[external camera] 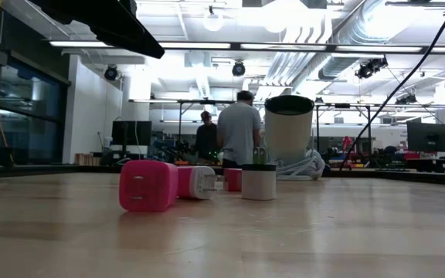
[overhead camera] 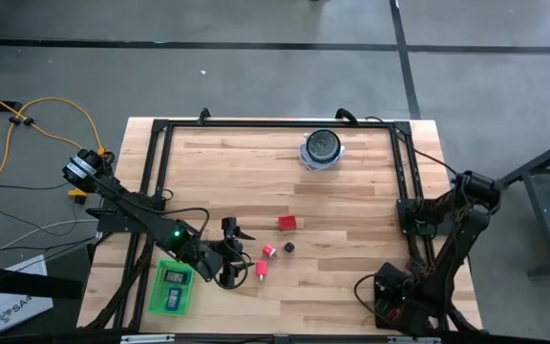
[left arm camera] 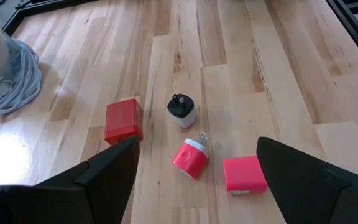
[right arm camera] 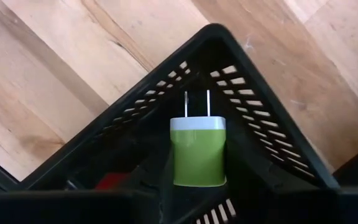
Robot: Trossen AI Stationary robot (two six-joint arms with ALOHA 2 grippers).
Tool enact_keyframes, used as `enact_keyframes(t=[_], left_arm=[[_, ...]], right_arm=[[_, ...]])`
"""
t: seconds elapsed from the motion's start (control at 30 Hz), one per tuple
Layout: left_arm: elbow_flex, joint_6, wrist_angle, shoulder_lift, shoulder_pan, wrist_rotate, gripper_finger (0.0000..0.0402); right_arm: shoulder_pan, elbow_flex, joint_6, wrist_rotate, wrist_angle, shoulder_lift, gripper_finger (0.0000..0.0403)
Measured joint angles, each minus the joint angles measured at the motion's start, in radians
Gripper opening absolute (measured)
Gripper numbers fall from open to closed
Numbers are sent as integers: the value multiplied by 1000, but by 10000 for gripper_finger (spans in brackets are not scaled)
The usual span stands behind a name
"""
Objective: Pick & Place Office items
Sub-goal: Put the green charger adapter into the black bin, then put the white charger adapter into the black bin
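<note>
The table (overhead camera: 351, 239) is pale wood in long planks with visible grain, framed by a black metal rail. On it lie 4 small plug-style office items in smooth plastic. A red block (left arm camera: 123, 121) is boxy with soft corners. Near it stands a short white cylinder with a black top (left arm camera: 183, 111) showing metal prongs. Just beside that lies a rounded red adapter with a white end (left arm camera: 191, 158) and 2 prongs, tilted on its side. A flat pink-red square adapter (left arm camera: 244, 173) sits close by, apart from the others. In the high view they cluster near the table's middle, toward the front edge.

A green tray (overhead camera: 172, 287) rests at the front left corner and holds 2 small dark and blue rectangular pieces. At the far edge stands a round white object with a dark top (overhead camera: 322, 149), with pale cable coiled around its base.

The left end effector (left arm camera: 194, 186) hovers low over the table with its 2 dark fingers spread wide, the small items lying ahead of it; it holds nothing. The left arm reaches in from the left corner.

The right arm is folded back at the front right corner. Its right end effector (right arm camera: 197, 180) is slightly open, above a black perforated basket (right arm camera: 260, 130) where a green adapter with a white cap (right arm camera: 197, 152) and 2 prongs lies.
</note>
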Motion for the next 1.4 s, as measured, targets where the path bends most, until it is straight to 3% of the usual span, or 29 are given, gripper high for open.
enact_keyframes(t=[0.33,0.7,1.03,1.4], left_arm=[[0,0,6,0,0,0,317],[0,0,7,0,0,0,317],[0,0,7,0,0,0,317],[0,0,7,0,0,0,317]], right_arm=[[0,0,0,1,12,3,145],[-1,0,-24,-4,8,3,148],[-35,0,-97,-78,5,0,148],[-88,0,-124,-81,-1,-168,149]])
